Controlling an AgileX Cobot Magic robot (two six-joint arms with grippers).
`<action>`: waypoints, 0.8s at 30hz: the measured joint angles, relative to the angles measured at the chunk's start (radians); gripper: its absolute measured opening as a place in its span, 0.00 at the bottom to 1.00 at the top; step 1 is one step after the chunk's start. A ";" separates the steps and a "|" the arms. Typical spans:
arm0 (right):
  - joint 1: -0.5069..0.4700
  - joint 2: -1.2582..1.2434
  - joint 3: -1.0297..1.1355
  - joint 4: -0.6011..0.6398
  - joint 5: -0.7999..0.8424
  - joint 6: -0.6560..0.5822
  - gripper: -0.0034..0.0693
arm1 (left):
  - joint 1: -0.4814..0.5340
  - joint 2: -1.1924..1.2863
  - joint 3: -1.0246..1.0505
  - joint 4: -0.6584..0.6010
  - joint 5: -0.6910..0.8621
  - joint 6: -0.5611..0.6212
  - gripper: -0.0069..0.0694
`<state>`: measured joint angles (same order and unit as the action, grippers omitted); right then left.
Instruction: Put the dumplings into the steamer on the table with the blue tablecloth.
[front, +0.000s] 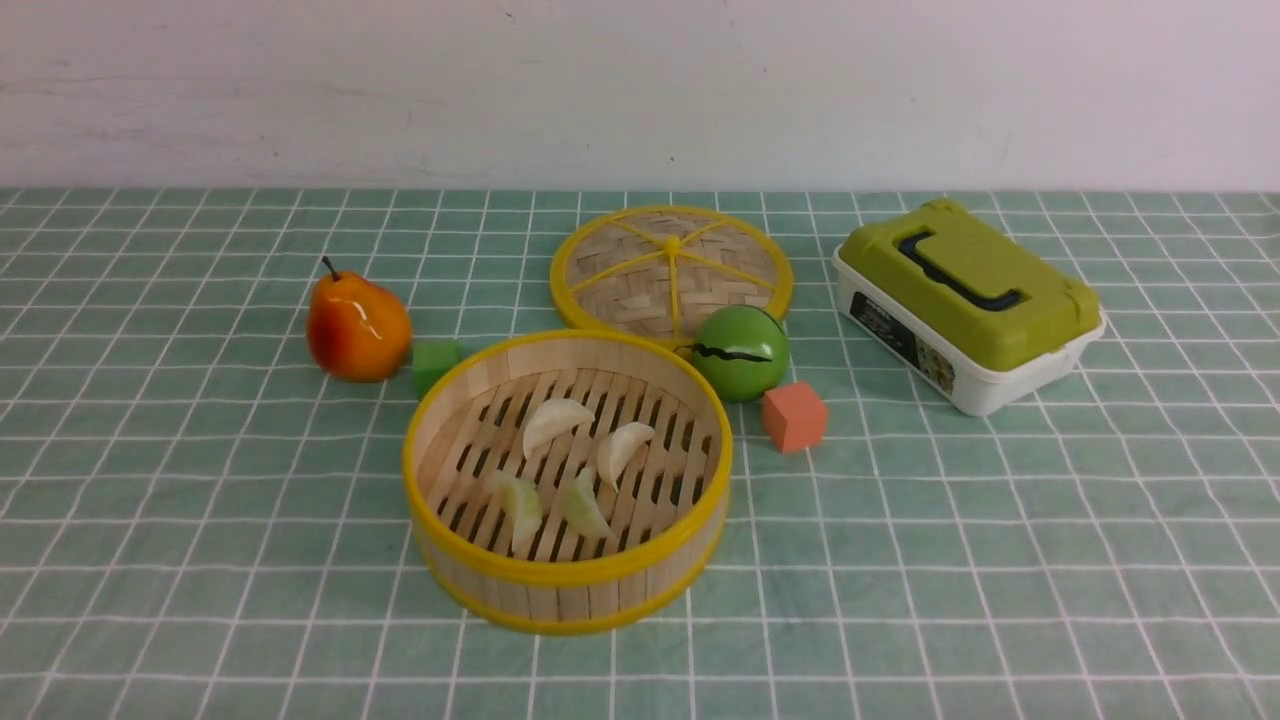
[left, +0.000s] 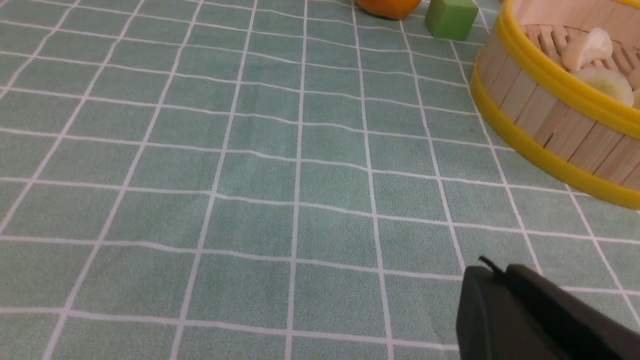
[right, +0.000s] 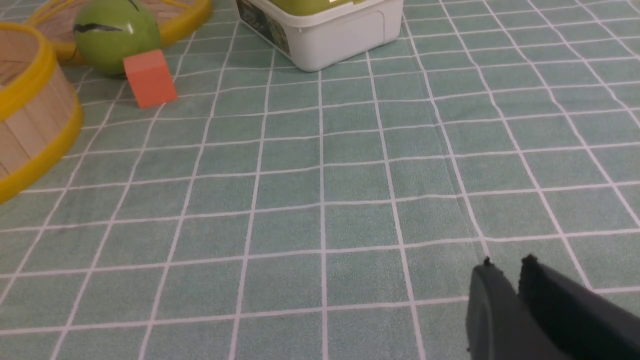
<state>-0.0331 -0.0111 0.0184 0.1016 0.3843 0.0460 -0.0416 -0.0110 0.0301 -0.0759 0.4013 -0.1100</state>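
Dumplings (front: 548, 420), all four, lie apart from one another on the slatted floor of the steamer (front: 568, 572), inside its rim, so the placing looks finished. The steamer stands on the cloth-covered surface (front: 950, 560), with the lid (front: 640, 290) flat behind it.

Neither claw is at work in the steamer. The left claw (left: 494, 267) is over bare cloth, its tips nearly together; whether they quite meet I cannot tell, but nothing shows between them. The right claw (right: 509, 265) is just parted, a narrow gap between the tips, and has hold of nothing.

The step in hand seems to be the close of the job, both arms resting clear. The next move calls for little: leave the steamer alone and hold the arms back. The task asks for no lid, so fetching it would be extra, and a careless reach could nudge the rim and shift the dumplings.
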 joint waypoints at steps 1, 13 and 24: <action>0.000 0.000 0.000 0.000 0.000 0.000 0.16 | 0.000 0.000 0.000 0.000 0.000 0.000 0.13; 0.000 0.000 0.000 -0.001 0.000 0.000 0.18 | 0.000 0.000 0.000 0.000 0.000 0.000 0.13; 0.000 0.000 0.000 -0.001 0.000 0.000 0.20 | 0.000 0.000 0.000 0.000 0.000 0.000 0.14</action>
<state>-0.0331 -0.0111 0.0184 0.1009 0.3843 0.0460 -0.0416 -0.0110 0.0301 -0.0759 0.4013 -0.1100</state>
